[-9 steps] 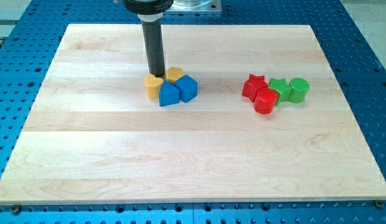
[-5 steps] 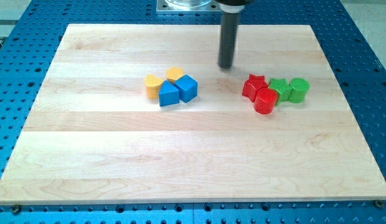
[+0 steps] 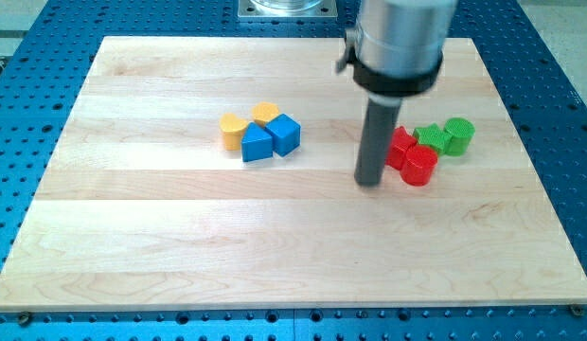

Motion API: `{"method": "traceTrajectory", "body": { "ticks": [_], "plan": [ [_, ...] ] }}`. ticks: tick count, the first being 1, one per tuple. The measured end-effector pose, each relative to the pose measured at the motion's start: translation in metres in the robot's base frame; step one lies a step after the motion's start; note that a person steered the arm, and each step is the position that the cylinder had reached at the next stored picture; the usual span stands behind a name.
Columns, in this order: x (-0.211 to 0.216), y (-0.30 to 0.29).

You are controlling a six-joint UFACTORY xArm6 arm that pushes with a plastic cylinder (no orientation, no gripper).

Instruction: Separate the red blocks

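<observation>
Red cylinder (image 3: pixel 419 165) and red star-ish block (image 3: pixel 400 147), ridged plastic, touch each other right of centre on the wood bench (image 3: pixel 275 237). My tip (image 3: pixel 370 182) sits just left of them, contact unclear. No jaws, just a plain rod, holding nothing. Two green blocks (image 3: pixel 445 136) adjoin the reds.

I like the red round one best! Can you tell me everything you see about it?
The red cylinder is a short, ribbed, plastic-looking block standing upright on the wooden board, toward the view's right. Its flat round top faces up. It sits against the red star, which lies just behind it toward the view's top left and is partly hidden by my rod. The green blocks lie up and to its right. My tip rests on the board just to its left.
</observation>
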State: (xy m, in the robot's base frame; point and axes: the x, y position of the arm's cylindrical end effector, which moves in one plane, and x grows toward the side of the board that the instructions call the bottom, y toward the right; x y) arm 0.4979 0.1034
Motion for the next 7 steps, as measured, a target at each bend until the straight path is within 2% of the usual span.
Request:
{"method": "traceTrajectory", "body": {
  "ticks": [1,2,3,5,6,7],
  "plan": [
    [0.036,0.078],
    [0.010,0.109],
    [0.007,0.090],
    [-0.024,0.061],
    [-0.025,0.009],
    [-0.032,-0.019]
  ]
}}
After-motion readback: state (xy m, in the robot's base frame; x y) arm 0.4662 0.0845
